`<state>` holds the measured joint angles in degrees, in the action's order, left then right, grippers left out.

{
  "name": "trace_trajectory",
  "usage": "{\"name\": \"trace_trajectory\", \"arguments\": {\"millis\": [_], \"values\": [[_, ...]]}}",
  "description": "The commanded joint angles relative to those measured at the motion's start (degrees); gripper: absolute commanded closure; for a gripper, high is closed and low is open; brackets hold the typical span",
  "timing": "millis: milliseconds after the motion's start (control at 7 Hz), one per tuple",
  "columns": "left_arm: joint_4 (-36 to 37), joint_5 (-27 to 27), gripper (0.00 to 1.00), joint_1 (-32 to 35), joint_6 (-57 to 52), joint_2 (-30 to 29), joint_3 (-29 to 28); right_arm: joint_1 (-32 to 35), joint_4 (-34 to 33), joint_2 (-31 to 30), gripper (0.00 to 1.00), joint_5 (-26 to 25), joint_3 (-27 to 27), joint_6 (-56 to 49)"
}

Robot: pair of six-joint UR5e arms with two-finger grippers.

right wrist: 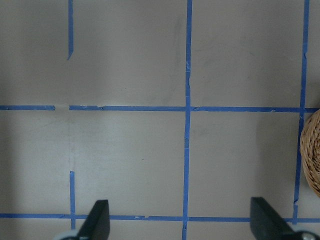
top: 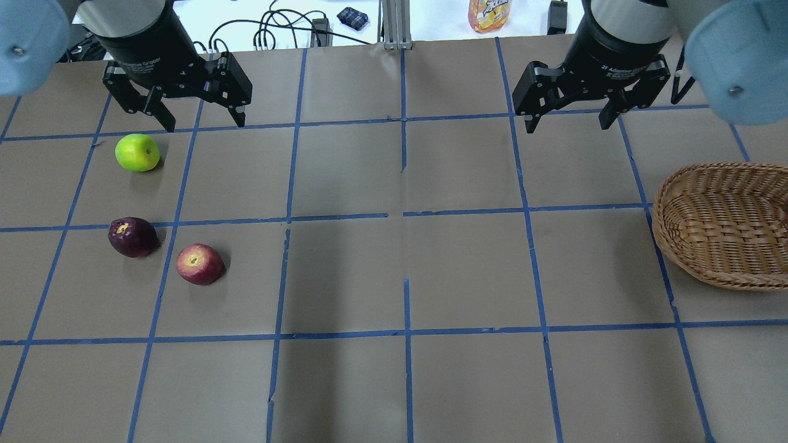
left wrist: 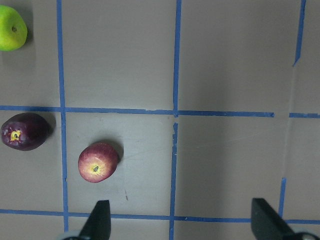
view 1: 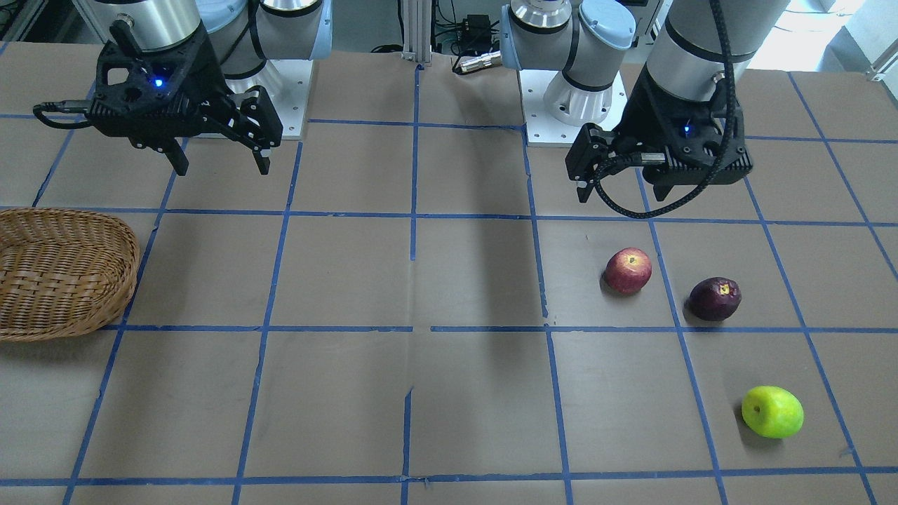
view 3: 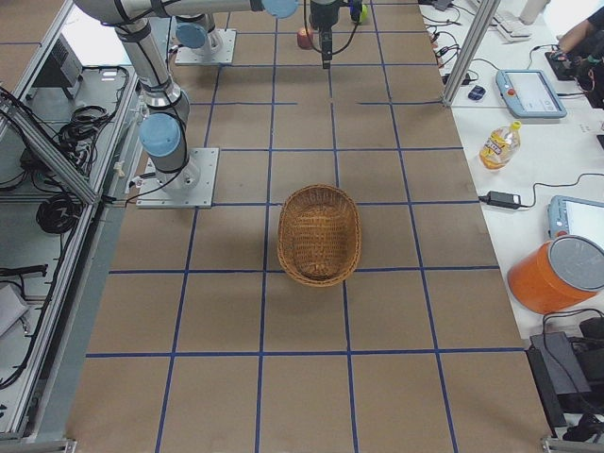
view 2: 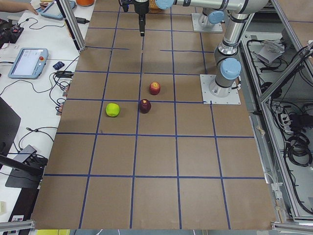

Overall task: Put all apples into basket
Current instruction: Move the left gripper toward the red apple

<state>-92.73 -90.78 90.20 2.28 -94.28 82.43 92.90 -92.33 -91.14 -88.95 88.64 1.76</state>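
The brown paper-covered bench (top: 468, 271), ruled into squares with blue tape, carries everything. In the overhead view the three apples lie in the left half of the frame. The bright lime green apple (top: 137, 152) is at upper left, and the dark purple-maroon apple (top: 132, 237) is below it. The red apple with a yellowish stem pit (top: 200, 264) lies just to the lower right of the maroon one. The red and maroon apples are near each other but apart, with a blue tape line running between them. The green one lies farther off from both.

All three apples rest on the bench, outside the basket. The shallow oval basket of light brown woven wicker (top: 683, 252) sits at the right edge of that frame, partly cut off and well apart from the apples.

The left claw (top: 203, 121) hangs over the bench at the upper left of the overhead frame, to the upper right of the green apple. Its two black fingers are spread wide and hold nothing. Its wrist view shows the red apple at lower left, the maroon apple at the left edge and the green apple in the top left corner.

The right claw (top: 567, 124) hangs at the upper right of the overhead frame, above and left of the basket. Its fingers are likewise spread and empty. Its wrist view shows taped bench, with a sliver of wicker at the right edge.
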Motion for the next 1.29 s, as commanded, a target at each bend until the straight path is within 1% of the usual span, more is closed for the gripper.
{"name": "trace_trajectory", "arguments": {"millis": [0,286,571,714,857,1000,1143], "values": [[-0.1,0.1,0.00,0.0,0.0,0.1,0.0,0.0,0.0,0.0,0.00,0.0,0.0,0.0],[-0.1,0.1,0.00,0.0,0.0,0.2,0.4,0.0,0.0,0.0,0.00,0.1,0.0,0.1],[-0.1,-0.6,0.00,-0.5,-0.9,0.8,2.5,0.0,0.0,0.0,0.00,0.1,0.0,0.1],[0.0,-0.7,0.00,-4.4,-7.9,0.6,4.4,0.0,0.0,0.0,0.00,0.1,0.0,0.1],[1.0,-0.2,0.00,-10.3,-11.8,-0.5,8.8,0.0,0.0,0.0,0.00,0.1,0.0,0.1],[7.8,-0.2,0.00,-14.0,-14.4,-1.2,14.4,0.0,0.0,0.0,0.00,0.1,0.0,0.1],[14.6,-0.4,0.00,-16.6,-20.2,-1.4,20.9,0.0,0.0,0.0,0.00,0.1,0.0,0.1]]}}
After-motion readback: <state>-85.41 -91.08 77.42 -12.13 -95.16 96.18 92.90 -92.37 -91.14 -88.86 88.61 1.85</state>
